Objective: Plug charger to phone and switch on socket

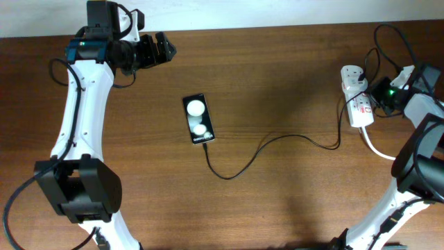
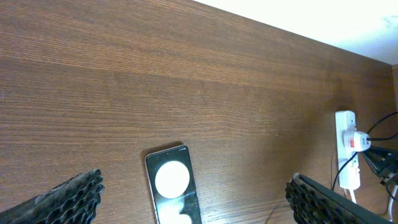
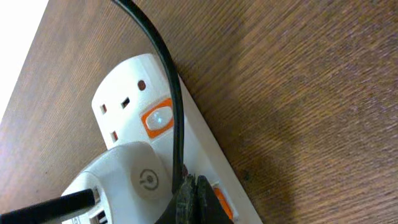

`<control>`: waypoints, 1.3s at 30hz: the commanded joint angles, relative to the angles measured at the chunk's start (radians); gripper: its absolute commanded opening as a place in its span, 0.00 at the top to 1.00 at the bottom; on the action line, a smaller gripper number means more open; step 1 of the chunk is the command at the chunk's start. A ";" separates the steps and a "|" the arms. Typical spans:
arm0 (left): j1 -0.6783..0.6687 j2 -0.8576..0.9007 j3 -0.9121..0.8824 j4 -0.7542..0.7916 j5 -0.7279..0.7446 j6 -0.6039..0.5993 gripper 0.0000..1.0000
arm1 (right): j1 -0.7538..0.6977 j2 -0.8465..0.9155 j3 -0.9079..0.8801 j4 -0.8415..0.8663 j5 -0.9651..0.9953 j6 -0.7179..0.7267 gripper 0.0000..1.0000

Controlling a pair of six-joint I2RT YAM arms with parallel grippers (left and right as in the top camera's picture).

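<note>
— Where's the phone [image 1: 198, 119]?
— On the tabletop [image 1: 291, 62], well apart from the socket [image 1: 356, 97], charger [image 1: 277, 141] tip at its edge. Your right end effector [image 3: 193, 196] is clenched beside the socket; your left end effector [image 1: 165, 47], far off, released.

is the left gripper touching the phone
Apart. The overhead view shows bare table between the left gripper and the phone.
</note>
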 commanded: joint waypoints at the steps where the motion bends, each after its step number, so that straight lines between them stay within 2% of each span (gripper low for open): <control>1: 0.004 -0.009 0.008 0.002 -0.004 0.013 0.01 | 0.069 0.073 -0.024 -0.055 -0.026 0.005 0.96; 8: 0.004 -0.009 0.008 0.002 -0.004 0.013 0.01 | 0.078 0.073 -0.024 -0.181 -0.037 0.031 0.96; 14: 0.004 -0.009 0.008 0.002 -0.004 0.013 0.01 | 0.083 0.073 -0.024 -0.220 -0.037 0.031 0.96; 18: 0.004 -0.009 0.008 0.002 -0.004 0.013 0.01 | 0.074 0.073 -0.024 -0.190 0.026 0.036 0.96; 22: 0.004 -0.009 0.008 0.002 -0.004 0.013 0.01 | -0.029 0.024 -0.010 -0.134 0.106 0.164 0.96; 25: 0.004 -0.009 0.008 0.002 -0.004 0.013 0.01 | -0.127 -0.077 0.016 -0.140 0.064 0.165 0.96; 29: 0.004 -0.009 0.008 0.002 -0.004 0.013 0.01 | -0.176 -0.243 0.016 -0.148 -0.013 0.125 0.96; 34: 0.004 -0.009 0.008 0.002 -0.004 0.013 0.01 | -0.124 -0.520 0.016 -0.206 -0.087 -0.006 0.96; 39: 0.004 -0.009 0.008 0.002 -0.004 0.013 0.01 | 0.014 -0.715 0.016 -0.389 -0.085 -0.200 0.96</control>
